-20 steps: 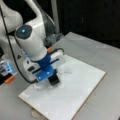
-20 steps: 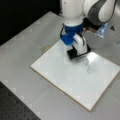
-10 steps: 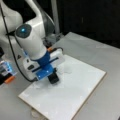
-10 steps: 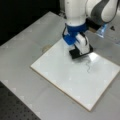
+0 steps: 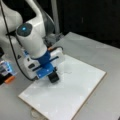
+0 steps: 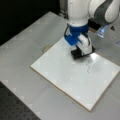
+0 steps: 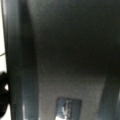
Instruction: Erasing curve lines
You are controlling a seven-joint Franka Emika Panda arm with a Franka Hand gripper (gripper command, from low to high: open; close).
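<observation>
A white board (image 5: 75,95) lies flat on a grey table (image 5: 100,52); in both front views its corners point toward the frame edges. A round grey mark on the table (image 6: 46,48) sits just off the board edge at a front view's left. A small device with blue light (image 5: 6,68) and an orange part stands on the table at a front view's left, well apart from the board. A black cable (image 5: 11,47) runs down beside the arm.

The arm (image 5: 32,42) reaches down over the board, wrist close to vertical. The gripper (image 6: 81,52) is clamped on the black eraser block (image 6: 79,53), whose underside hovers a little above the board surface. In a front view the block (image 5: 53,77) shows below the blue gripper mount (image 5: 46,66).

The curve lines (image 6: 88,66) remain as 1 thin wavy squiggle on the board, just beside the block toward a front view's bottom right, not covered by it. In a front view faint marks (image 5: 67,72) lie just right of the block.

The wrist view is filled by a dark surface at close range; only a strip of the white board can be identified there, at the left edge.

Compared with 0.5 s ago, the gripper and block have shifted only slightly, if at all.
</observation>
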